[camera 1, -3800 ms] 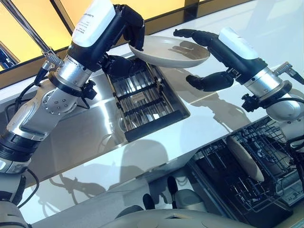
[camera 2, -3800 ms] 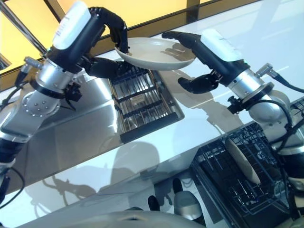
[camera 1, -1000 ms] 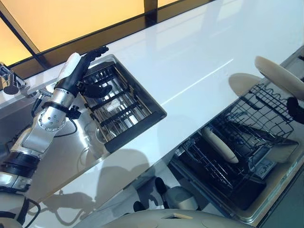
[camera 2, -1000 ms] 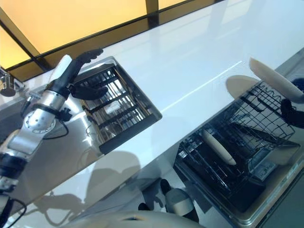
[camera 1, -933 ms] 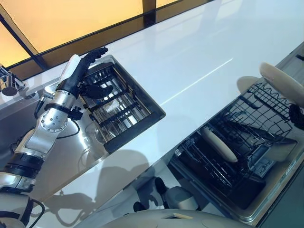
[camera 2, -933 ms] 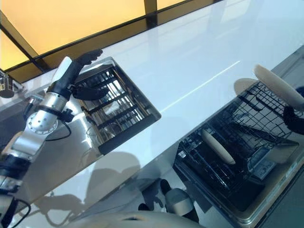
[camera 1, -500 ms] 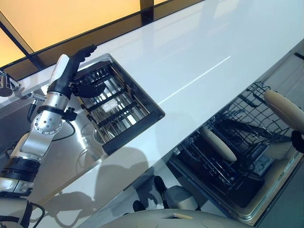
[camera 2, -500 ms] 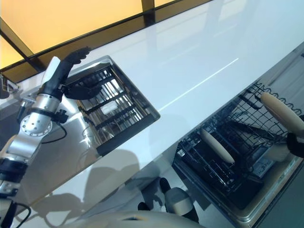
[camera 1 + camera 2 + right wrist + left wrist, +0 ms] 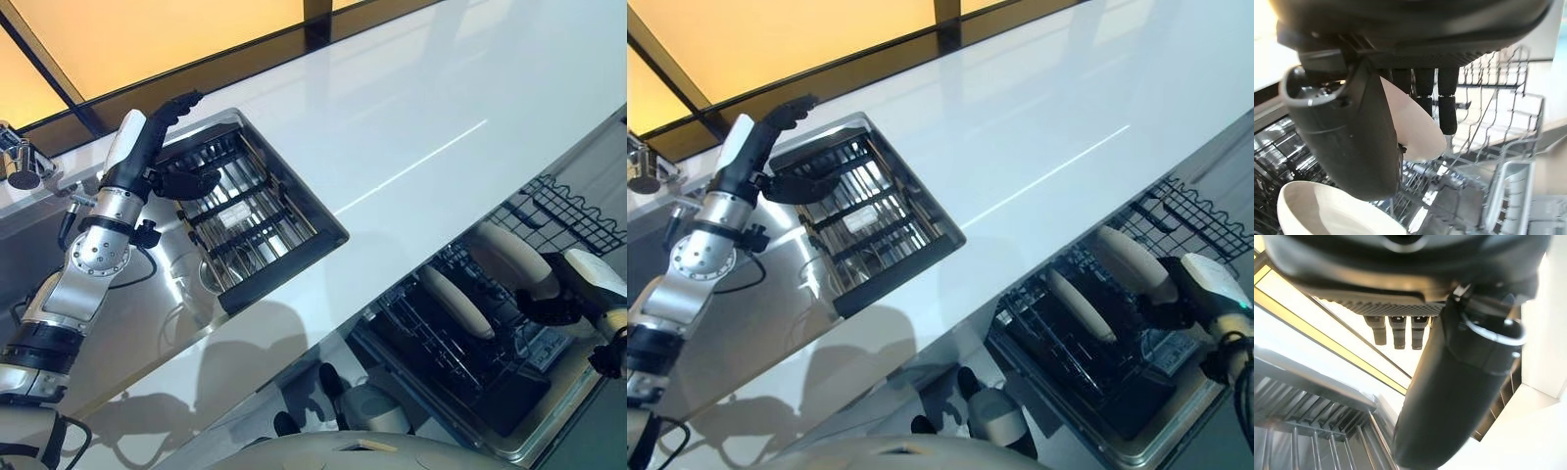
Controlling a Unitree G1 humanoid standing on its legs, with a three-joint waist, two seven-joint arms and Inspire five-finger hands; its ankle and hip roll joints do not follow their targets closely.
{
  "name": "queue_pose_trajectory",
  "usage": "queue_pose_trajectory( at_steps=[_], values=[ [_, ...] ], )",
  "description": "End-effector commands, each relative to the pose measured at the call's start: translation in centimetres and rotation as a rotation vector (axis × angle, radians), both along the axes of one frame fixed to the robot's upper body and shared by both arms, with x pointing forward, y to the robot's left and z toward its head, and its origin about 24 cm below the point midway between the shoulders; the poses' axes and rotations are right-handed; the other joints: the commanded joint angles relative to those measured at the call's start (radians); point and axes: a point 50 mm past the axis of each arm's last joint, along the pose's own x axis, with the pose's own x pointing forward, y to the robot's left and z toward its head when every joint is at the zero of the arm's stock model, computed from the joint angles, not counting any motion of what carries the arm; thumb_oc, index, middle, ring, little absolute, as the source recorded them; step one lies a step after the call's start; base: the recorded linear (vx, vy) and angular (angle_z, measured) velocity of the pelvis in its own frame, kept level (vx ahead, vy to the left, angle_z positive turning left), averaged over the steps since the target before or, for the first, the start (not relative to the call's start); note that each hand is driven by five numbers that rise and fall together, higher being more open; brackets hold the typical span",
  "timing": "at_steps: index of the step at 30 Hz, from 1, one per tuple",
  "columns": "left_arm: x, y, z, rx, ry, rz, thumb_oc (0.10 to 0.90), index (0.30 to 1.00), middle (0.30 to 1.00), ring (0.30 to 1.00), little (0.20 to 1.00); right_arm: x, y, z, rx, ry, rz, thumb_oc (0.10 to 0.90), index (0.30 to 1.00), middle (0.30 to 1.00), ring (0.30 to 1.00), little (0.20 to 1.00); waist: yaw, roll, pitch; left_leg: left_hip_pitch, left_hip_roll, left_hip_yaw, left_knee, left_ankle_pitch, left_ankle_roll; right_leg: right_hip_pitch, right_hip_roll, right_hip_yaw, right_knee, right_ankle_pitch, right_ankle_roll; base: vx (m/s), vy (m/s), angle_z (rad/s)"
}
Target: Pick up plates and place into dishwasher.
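Note:
My right hand (image 9: 560, 294) is shut on a cream plate (image 9: 505, 257), held on edge low inside the dishwasher's black wire rack (image 9: 578, 211). In the right wrist view the plate (image 9: 1418, 129) sits pinched between the thumb (image 9: 1352, 137) and the fingers (image 9: 1442, 105). A second cream plate (image 9: 456, 302) stands on edge in the rack just to the left, a short gap away, and its rim (image 9: 1327, 210) shows close by the thumb. My left hand (image 9: 140, 157) hovers open over the sink's far corner, holding nothing, its fingers (image 9: 1396, 330) straight.
A metal drying rack (image 9: 255, 220) covers the right end of the steel sink in the white worktop. A tap (image 9: 20, 162) stands at the far left. The white counter (image 9: 411, 117) runs between sink and dishwasher. The open dishwasher's lower basket (image 9: 460, 367) lies below the counter edge.
My right hand has carried the plate down and rightward into the dishwasher rack, beside the standing plate. My left hand has opened over the sink. The camera shifted slightly.

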Motion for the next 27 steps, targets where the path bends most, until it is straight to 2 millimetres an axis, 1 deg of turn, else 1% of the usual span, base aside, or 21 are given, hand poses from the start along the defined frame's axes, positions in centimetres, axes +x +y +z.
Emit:
queue_pose_trajectory(
  at_steps=[1,3,5,9,11,12,19,20,21,24,27],
  values=[
    [0.4,-1.9,6.5,-0.007,-0.268,-0.088,0.800,0.900,0.900,0.900,0.900,2.8,-1.3,4.8,-0.043,-0.146,-0.020,0.100,0.300,0.300,0.300,0.200,0.029,0.001,-0.083,-0.026,0.018,-0.018,0.025,-0.023,-0.015,0.019,-0.029,-0.078,0.047,-0.066,0.133,0.01,-0.006,0.10],
    [0.5,-2.6,6.5,-0.001,-0.268,-0.106,0.800,0.900,0.900,0.900,0.900,3.2,-1.4,4.0,-0.044,-0.098,-0.043,0.100,0.300,0.300,0.300,0.200,0.041,0.003,-0.082,-0.027,0.019,-0.021,0.025,-0.023,-0.016,0.022,-0.033,-0.083,0.045,-0.067,0.133,-0.01,-0.011,0.06],
    [0.5,-2.7,6.5,0.001,-0.269,-0.109,0.800,0.900,0.900,0.900,0.900,3.4,-1.4,3.7,-0.047,-0.090,-0.045,0.100,0.300,0.300,0.300,0.200,0.045,0.003,-0.084,-0.031,0.019,-0.019,0.025,-0.021,-0.017,0.017,-0.033,-0.082,0.045,-0.064,0.131,-0.01,-0.009,0.05],
    [0.7,-3.9,6.9,0.000,-0.270,-0.148,0.800,0.900,0.900,0.900,0.900,4.1,-1.9,1.8,-0.040,-0.020,-0.126,0.100,0.300,0.300,0.300,0.200,0.070,0.009,-0.080,-0.033,0.020,-0.026,0.027,-0.023,-0.019,0.021,-0.038,-0.092,0.042,-0.065,0.129,-0.01,-0.004,0.05],
    [0.8,-4.2,6.9,0.000,-0.272,-0.155,0.800,0.900,0.900,0.900,0.900,4.3,-1.9,1.4,-0.037,0.001,-0.141,0.100,0.300,0.300,0.300,0.200,0.073,0.010,-0.078,-0.033,0.020,-0.028,0.027,-0.023,-0.019,0.023,-0.039,-0.093,0.041,-0.066,0.128,-0.01,0.003,0.08],
    [0.8,-4.4,7.0,-0.002,-0.274,-0.162,0.800,0.900,0.900,0.900,0.900,4.3,-1.9,0.9,-0.029,0.033,-0.150,0.100,0.300,0.300,0.300,0.200,0.077,0.011,-0.078,-0.033,0.021,-0.028,0.028,-0.024,-0.020,0.024,-0.040,-0.095,0.041,-0.066,0.128,-0.01,0.004,0.06],
    [0.7,-4.6,7.3,-0.003,-0.283,-0.175,0.800,0.900,0.900,0.900,0.900,3.8,-2.5,-0.4,-0.015,0.131,-0.188,0.100,0.300,0.300,0.300,0.200,0.082,0.011,-0.075,-0.032,0.023,-0.028,0.029,-0.024,-0.021,0.026,-0.041,-0.097,0.039,-0.067,0.126,0.00,0.000,0.00],
    [0.7,-4.6,7.3,-0.002,-0.283,-0.176,0.800,0.900,0.900,0.900,0.900,3.7,-2.6,-0.5,-0.018,0.136,-0.197,0.289,0.462,0.462,0.462,0.389,0.082,0.011,-0.074,-0.031,0.024,-0.028,0.028,-0.023,-0.022,0.026,-0.041,-0.097,0.039,-0.066,0.126,0.00,0.000,0.00],
    [0.7,-4.7,7.4,0.000,-0.284,-0.177,0.800,0.900,0.900,0.900,0.900,3.5,-2.8,-0.6,-0.018,0.138,-0.218,0.800,0.900,0.900,0.900,0.900,0.081,0.009,-0.073,-0.032,0.024,-0.026,0.030,-0.023,-0.022,0.027,-0.041,-0.097,0.038,-0.066,0.125,0.00,0.000,0.00],
    [0.7,-4.7,7.5,0.000,-0.293,-0.174,0.800,0.900,0.900,0.900,0.900,2.9,-3.3,-0.8,-0.015,0.135,-0.255,0.800,0.900,0.900,0.900,0.900,0.075,0.006,-0.071,-0.031,0.025,-0.023,0.029,-0.024,-0.022,0.027,-0.038,-0.092,0.036,-0.065,0.125,0.00,0.000,0.00],
    [0.6,-4.5,7.6,-0.005,-0.300,-0.167,0.800,0.900,0.900,0.900,0.900,2.5,-3.7,-0.4,-0.030,0.099,-0.272,0.800,0.900,0.900,0.900,0.900,0.063,0.005,-0.067,-0.025,0.025,-0.022,0.027,-0.027,-0.022,0.031,-0.037,-0.091,0.036,-0.067,0.126,0.00,0.022,0.00]
  ],
)
